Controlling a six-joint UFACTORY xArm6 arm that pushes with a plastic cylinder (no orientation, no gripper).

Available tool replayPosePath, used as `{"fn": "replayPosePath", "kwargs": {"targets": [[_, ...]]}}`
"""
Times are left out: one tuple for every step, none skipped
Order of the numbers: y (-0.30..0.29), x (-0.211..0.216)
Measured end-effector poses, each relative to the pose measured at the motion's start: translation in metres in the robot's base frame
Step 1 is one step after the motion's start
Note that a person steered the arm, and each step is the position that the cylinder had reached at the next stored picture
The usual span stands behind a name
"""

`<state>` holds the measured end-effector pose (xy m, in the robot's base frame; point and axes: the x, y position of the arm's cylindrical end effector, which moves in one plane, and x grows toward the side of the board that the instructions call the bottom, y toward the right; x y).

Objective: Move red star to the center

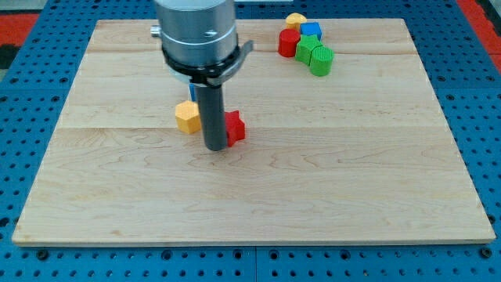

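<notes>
Two blocks flank my tip (216, 147): red star (234, 128) touching right, yellow block (187, 117) just left.

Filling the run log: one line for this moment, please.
my tip touching red star on its left | yellow block left of rod | star near center | five-block cluster top right
</notes>
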<state>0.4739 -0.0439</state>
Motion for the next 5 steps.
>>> {"fn": "replayPosePath", "kwargs": {"targets": [[0.021, 0.000], [0.037, -0.004], [0.026, -0.025], [0.010, -0.016], [-0.008, -0.004]]}}
